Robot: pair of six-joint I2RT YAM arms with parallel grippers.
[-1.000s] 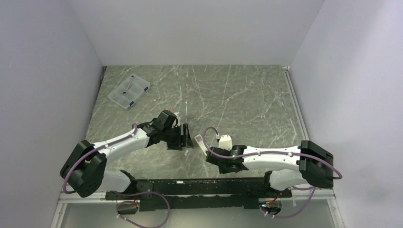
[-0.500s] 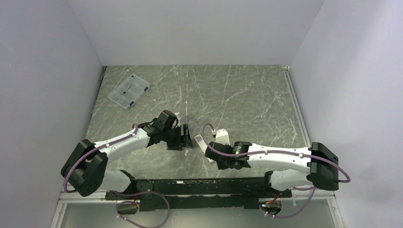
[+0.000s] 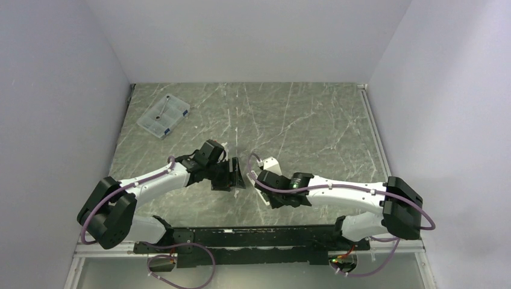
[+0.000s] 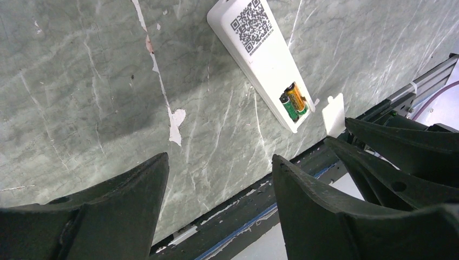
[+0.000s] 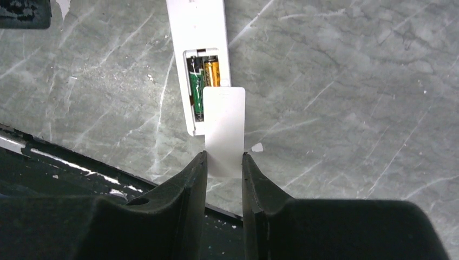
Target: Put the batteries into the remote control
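Observation:
The white remote control (image 5: 197,27) lies back side up on the marble table, its QR label showing in the left wrist view (image 4: 260,49). Its battery compartment is open, with the green cell (image 5: 195,70) and the copper-orange cell (image 5: 212,73) side by side inside; they also show in the left wrist view (image 4: 294,102). My right gripper (image 5: 223,162) is shut on the small flat white cover piece (image 5: 224,124), holding it over the compartment's near end. My left gripper (image 4: 219,162) is open and empty, just left of the remote (image 3: 263,198).
A clear plastic compartment box (image 3: 163,116) sits at the back left of the table. The black rail at the table's near edge (image 5: 65,162) runs just below the remote. White walls close in left, right and back.
My right arm has moved left and forward with the cover piece, bringing it over the remote's open compartment. The left arm has not moved.

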